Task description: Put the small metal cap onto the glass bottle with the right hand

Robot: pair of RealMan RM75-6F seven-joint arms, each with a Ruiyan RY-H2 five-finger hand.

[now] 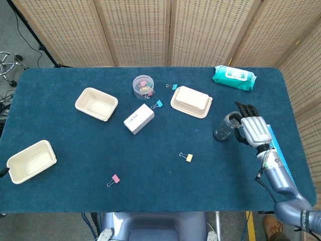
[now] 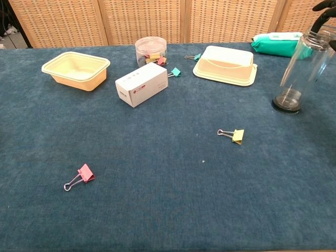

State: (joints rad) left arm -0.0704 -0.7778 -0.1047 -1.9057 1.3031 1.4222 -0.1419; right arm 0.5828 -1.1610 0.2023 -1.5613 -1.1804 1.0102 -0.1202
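You are working over a blue cloth table (image 1: 150, 181), and everything is sitting on it. Nearest your left edge a cream tray (image 1: 30, 160) is lying open; a second cream tray (image 1: 96, 104) is sitting further back, and a lidded cream container (image 1: 190, 101) is resting near the middle right. A green wipes pack (image 1: 233, 76) is lying at the far right corner. A white box (image 1: 139, 119) is sitting between the second tray and the lidded container, with a round clear jar (image 1: 143, 86) of clips just behind it.

The glass bottle (image 2: 302, 71) is standing upright on its dark base at the right side of the table, mouth open at the top. Your right hand (image 1: 253, 128) is sitting just beside the bottle's upper part, dark fingertips (image 2: 325, 6) curling over the rim. I cannot tell whether the hand is grasping anything, and I cannot make out the small metal cap in either view.

Small binder clips are lying scattered: a yellow clip (image 2: 234, 135), a pink clip (image 2: 81, 175), and two teal clips (image 1: 158, 104) near the jar.
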